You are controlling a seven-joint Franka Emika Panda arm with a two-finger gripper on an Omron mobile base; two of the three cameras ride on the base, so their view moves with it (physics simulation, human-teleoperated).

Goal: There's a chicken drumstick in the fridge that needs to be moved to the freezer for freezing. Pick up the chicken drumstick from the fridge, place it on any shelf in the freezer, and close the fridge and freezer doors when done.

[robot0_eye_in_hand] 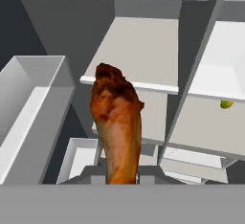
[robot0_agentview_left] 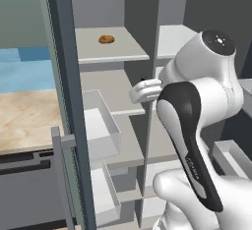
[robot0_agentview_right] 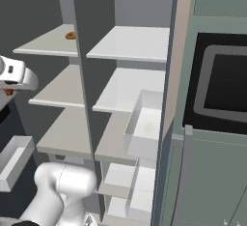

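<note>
Interior of the open slate-blue side-by-side unit, seen from both sides of the arm and along the hand. The freezer (robot0_agentview_left: pixel 110 96) forms the left half, with white shelves and clear bins (robot0_agentview_left: pixel 101 128) that appear to hold nothing; one bin hangs on the inside of its opened door (robot0_agentview_left: pixel 66 101). On the freezer's upper shelf (robot0_agentview_left: pixel 110 47) lies a round golden-brown bun-like item (robot0_agentview_left: pixel 106 39), also visible in the right base view (robot0_agentview_right: pixel 70 35). The fridge (robot0_agentview_right: pixel 132 80) forms the right half, with plain white shelves and a door-mounted bin (robot0_agentview_right: pixel 144 128); in the hand view a small yellow-green fruit (robot0_eye_in_hand: pixel 226 104) rests on one of its shelves, right of the vertical divider (robot0_eye_in_hand: pixel 198 60).

The hand (robot0_eye_in_hand: pixel 122 177) has its two dark tips pressed against the narrow end of the chicken drumstick (robot0_eye_in_hand: pixel 117 122), pinching it so that the bulbous reddish-brown end points away from the camera. The drumstick is held in the air in front of the freezer's middle shelf (robot0_eye_in_hand: pixel 139 50), touching no shelf, with a clear bin (robot0_eye_in_hand: pixel 33 108) to its left. Both doors stand open
</note>
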